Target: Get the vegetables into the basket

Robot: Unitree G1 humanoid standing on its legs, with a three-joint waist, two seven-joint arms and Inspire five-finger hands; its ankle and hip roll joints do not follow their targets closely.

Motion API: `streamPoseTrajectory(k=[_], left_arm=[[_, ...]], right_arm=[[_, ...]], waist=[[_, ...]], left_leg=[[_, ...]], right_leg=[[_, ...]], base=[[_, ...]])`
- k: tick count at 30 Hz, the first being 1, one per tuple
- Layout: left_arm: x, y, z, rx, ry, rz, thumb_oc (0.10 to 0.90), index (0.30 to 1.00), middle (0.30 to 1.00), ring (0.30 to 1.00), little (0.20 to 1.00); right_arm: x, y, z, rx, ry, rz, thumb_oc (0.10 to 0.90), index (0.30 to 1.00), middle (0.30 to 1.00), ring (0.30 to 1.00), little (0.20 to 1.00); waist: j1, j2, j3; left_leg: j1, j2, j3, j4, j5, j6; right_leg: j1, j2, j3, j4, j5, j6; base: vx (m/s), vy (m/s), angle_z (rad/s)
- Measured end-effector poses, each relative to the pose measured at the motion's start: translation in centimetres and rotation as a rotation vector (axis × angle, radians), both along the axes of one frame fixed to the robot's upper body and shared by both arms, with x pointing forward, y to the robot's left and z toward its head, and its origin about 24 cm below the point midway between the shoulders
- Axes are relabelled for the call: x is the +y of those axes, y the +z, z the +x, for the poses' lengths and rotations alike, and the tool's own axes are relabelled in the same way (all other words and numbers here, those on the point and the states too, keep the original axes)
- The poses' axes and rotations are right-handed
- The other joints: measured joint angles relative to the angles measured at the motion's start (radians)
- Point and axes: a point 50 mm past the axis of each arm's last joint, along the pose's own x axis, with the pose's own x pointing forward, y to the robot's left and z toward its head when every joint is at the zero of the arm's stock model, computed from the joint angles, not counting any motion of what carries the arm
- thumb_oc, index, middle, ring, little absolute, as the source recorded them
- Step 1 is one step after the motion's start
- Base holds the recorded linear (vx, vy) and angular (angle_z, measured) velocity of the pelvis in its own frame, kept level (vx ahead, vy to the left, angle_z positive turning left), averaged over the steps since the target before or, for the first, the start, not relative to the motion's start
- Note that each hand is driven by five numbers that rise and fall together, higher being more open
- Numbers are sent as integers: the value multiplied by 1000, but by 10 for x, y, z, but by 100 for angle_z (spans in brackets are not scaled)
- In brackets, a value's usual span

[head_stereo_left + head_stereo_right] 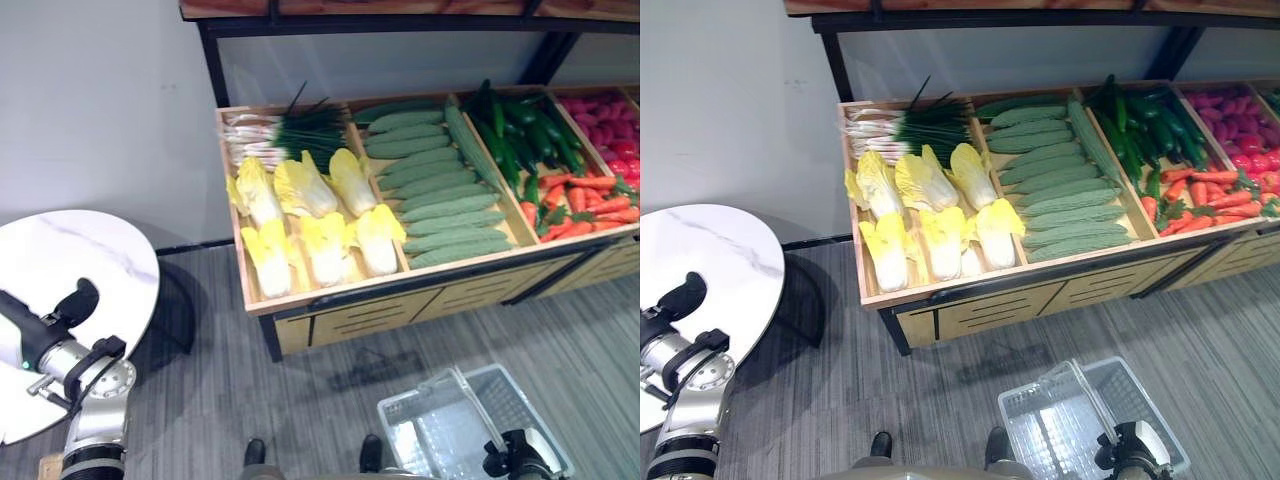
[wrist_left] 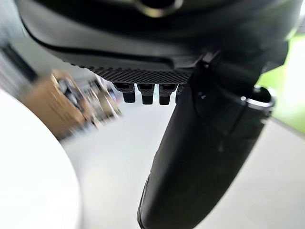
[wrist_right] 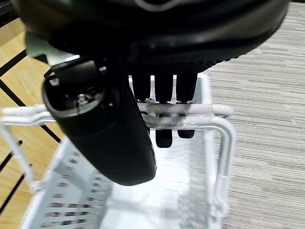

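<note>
Right wrist view shows the right hand [image 3: 143, 95] with fingers hooked around the white handle [image 3: 190, 110] of the grey basket [image 1: 470, 425], which hangs near the floor. Vegetables lie in the wooden display shelf [image 1: 330, 290]: cabbages [image 1: 310, 225], cucumbers [image 1: 440, 190], carrots [image 1: 585, 205]. Over the round white counter [image 1: 90, 260], the left hand [image 1: 60, 310] holds nothing, fingers spread open.
</note>
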Motion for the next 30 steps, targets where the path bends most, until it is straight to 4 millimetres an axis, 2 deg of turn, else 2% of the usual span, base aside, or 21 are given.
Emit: streamPoseTrajectory(k=[2, 3, 9, 16, 18, 21, 22, 24, 30], left_arm=[[-18, 6, 8, -44, -65, -16, 900, 1000, 1000, 1000, 1000], [-35, 8, 15, -39, -153, -1, 900, 1000, 1000, 1000, 1000], [-68, 9, 24, 25, -360, 112, 900, 1000, 1000, 1000, 1000], [-85, -12, 23, 136, -469, 110, 900, 1000, 1000, 1000, 1000], [-93, -30, 22, 230, -528, 109, 900, 1000, 1000, 1000, 1000], [-98, -47, 19, 307, -558, 99, 900, 1000, 1000, 1000, 1000], [-100, -60, 17, 365, -565, 87, 900, 1000, 1000, 1000, 1000], [-99, -70, 14, 415, -554, 73, 900, 1000, 1000, 1000, 1000], [-99, -69, 20, 423, -545, 84, 900, 1000, 1000, 1000, 1000]], right_arm=[[4, -1, 4, -13, 11, 10, 400, 300, 300, 300, 300], [7, -1, 8, -19, 27, 16, 400, 300, 300, 300, 300], [11, -3, 7, -12, 22, 26, 400, 300, 300, 300, 300], [11, -4, 4, -5, 19, 23, 400, 300, 300, 300, 300], [11, -4, 3, -4, 18, 23, 400, 300, 300, 300, 300], [11, -4, 3, -6, 18, 22, 400, 300, 300, 300, 300], [11, -4, 3, -7, 19, 19, 400, 300, 300, 300, 300], [12, -4, 3, -11, 19, 19, 400, 300, 300, 300, 300], [12, -3, 6, -23, 22, 15, 400, 300, 300, 300, 300]], waist=[[-13, -2, 1], [-22, -2, 2], [-35, 1, 4], [-32, 4, 5], [-33, 8, 6], [-35, 9, 6], [-45, 10, 5], [-55, 10, 5], [-61, 10, 4]], left_leg=[[2, -1, 6, 0, -1, 1], [10, 1, 21, 0, -2, 3], [21, 6, 40, 0, -3, 4], [22, 5, 48, 0, -4, 5], [21, 6, 50, 0, -3, 5], [20, 7, 52, 0, -3, 5], [19, 9, 55, 0, -3, 5], [18, 8, 56, 0, -3, 5], [18, 9, 63, 0, -4, 5]], right_leg=[[0, 1, 6, 0, 1, 0], [-2, 3, 19, 0, 3, 0], [-2, 11, 34, 4, 4, -1], [-8, 10, 44, 0, 4, -1], [-9, 10, 46, 0, 3, 1], [-13, 11, 48, 0, 4, 0], [-16, 12, 51, 0, 5, -1], [-17, 13, 52, 0, 7, -3], [-22, 16, 60, 0, 14, -8]], base=[[1, -8, -13], [-2, -20, -21], [-11, -17, -11], [-6, -14, -3], [-1, -37, -3], [7, -30, -4], [15, -29, -5], [9, -14, -2], [-4, -15, -4]])
